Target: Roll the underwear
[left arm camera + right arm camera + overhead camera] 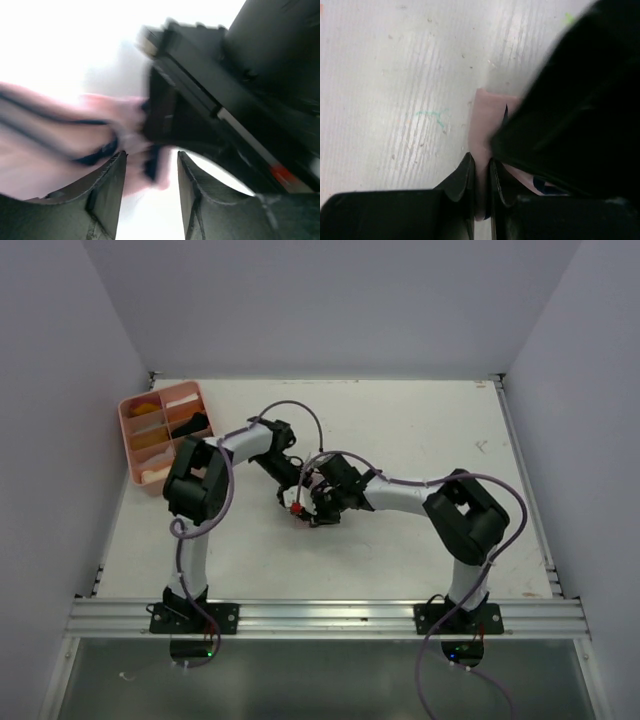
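Pale walls are set round a white worktop (420,440), whose surface is shown by the right wrist view to be finely ribbed, speckled and marked with a faint green scribble. A pink plastic tray (128,440) with compartments is placed at the far left corner, well apart from the work. Both arms are brought together at the middle of the worktop, and the pale pink underwear (484,120) is found there, largely covered from above by the two wrists.

The task is judged to be partway. No finished roll can be made out: the cloth appears folded narrow and gripped at one end, while the rolling itself is judged to be left. An olive-brown garment cannot be identified.

The pink garment is seen as thin, soft cloth edged with a narrow dark trim, lying as a flat strip with one squared end on the worktop. The right fingers (462,182) are drawn nearly together, and the strip is pinched between them. The left fingers (107,200) are held apart with a moderate gap; blurred pink cloth is seen just beyond their tips, but nothing is clamped by them.
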`<act>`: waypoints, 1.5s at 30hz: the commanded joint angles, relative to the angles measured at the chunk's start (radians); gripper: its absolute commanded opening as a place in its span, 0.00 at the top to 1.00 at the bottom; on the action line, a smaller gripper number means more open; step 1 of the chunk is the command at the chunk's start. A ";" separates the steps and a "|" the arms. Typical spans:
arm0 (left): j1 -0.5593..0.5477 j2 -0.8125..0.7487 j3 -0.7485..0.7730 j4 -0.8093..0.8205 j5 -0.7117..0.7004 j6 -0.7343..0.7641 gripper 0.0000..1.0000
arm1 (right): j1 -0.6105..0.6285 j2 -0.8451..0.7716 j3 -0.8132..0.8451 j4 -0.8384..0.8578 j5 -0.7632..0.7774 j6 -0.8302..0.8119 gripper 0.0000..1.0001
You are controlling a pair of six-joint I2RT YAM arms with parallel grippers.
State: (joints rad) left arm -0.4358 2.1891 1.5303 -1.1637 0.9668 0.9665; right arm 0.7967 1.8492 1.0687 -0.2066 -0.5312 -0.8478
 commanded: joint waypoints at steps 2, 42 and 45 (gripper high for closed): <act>0.138 -0.225 -0.013 0.289 -0.062 -0.138 0.50 | 0.007 0.088 0.054 -0.132 -0.108 0.076 1.00; -0.161 -0.824 -0.869 0.907 -0.485 -0.009 0.37 | -0.156 0.578 0.566 -0.625 -0.529 0.240 1.00; -0.172 -0.812 -0.858 0.929 -0.507 -0.014 0.38 | -0.156 0.587 0.574 -0.626 -0.533 0.243 1.00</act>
State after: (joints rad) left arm -0.5938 1.3678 0.6540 -0.3061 0.4915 0.9688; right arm 0.6384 2.3768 1.6466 -0.7948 -1.1934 -0.5564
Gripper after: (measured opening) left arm 0.619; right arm 0.128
